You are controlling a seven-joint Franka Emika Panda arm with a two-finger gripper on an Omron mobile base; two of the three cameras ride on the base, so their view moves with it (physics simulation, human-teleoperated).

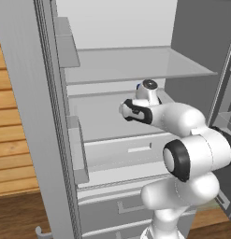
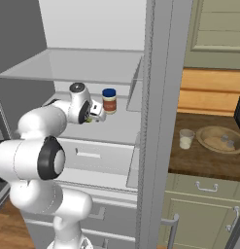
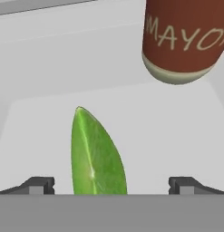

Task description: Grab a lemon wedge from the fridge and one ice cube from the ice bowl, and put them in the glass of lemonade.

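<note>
The fridge is seen with its doors wide open. The white arm is stretched into it, over the middle shelf. The gripper is held open, with one dark tip at each side of the lemon wedge. The tips are spread well apart and the wedge is not yet pinched. The wedge is laid on the white shelf, green and pointed. A brown jar with a blue lid is stood just behind it. Outside the fridge, the glass of lemonade is set on the wooden counter, just beside the ice bowl.
</note>
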